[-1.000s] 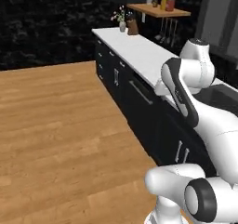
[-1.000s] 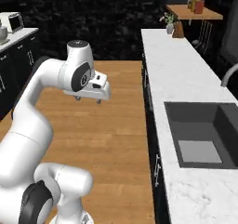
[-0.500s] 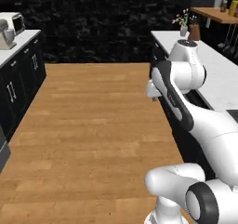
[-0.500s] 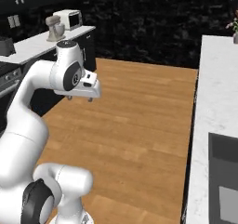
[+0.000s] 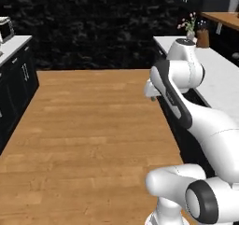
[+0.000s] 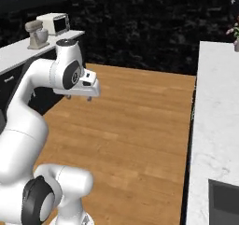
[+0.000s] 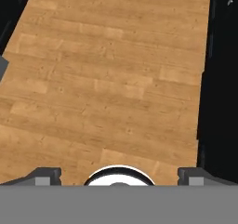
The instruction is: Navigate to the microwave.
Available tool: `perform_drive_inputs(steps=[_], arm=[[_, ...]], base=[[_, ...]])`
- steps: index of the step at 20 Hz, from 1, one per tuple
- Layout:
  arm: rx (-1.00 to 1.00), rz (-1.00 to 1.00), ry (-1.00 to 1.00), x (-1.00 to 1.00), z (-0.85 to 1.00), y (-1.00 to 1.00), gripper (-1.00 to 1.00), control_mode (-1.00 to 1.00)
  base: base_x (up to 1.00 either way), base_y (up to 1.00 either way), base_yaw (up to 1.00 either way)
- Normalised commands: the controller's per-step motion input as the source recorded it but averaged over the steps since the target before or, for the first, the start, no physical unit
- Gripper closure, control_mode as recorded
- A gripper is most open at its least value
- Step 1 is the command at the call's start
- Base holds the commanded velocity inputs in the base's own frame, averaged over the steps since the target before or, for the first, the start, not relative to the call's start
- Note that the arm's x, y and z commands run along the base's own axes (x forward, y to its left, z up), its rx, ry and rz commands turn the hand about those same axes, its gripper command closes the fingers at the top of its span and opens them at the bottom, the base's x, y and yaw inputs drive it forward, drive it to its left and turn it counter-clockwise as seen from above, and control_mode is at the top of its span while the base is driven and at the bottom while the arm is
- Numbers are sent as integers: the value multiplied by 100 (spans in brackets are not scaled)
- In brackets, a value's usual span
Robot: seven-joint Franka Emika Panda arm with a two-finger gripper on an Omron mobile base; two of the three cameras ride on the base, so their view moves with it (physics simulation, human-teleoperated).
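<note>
Microwave small and cream, at the far end of the white counter on the left.

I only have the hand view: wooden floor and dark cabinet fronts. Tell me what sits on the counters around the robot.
Observer: In the right base view, a small cream microwave sits at the far end of a white counter along the robot's left side.
Operator: Report anything next to it.
Observer: A grey stand mixer stands beside it on that counter, nearer the robot.
Operator: Now the other side.
Observer: A potted plant with pink flowers stands at the far end of the marble counter, in the left base view.
</note>
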Motion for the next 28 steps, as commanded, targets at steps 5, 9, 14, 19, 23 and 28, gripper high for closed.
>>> perform_drive_inputs(steps=[5, 9, 14, 19, 23, 28], arm=[[0, 0, 0, 0, 0, 0, -100, 100], [0, 0, 0, 0, 0, 0, -100, 100], [0, 0, 0, 0, 0, 0, -100, 100], [0, 0, 0, 0, 0, 0, -100, 100], [0, 0, 0, 0, 0, 0, -100, 100], [0, 0, 0, 0, 0, 0, -100, 100]], base=[[100, 9, 14], [100, 0, 35], [100, 0, 44], [99, -4, 68], [58, -4, 83], [25, -1, 91]])
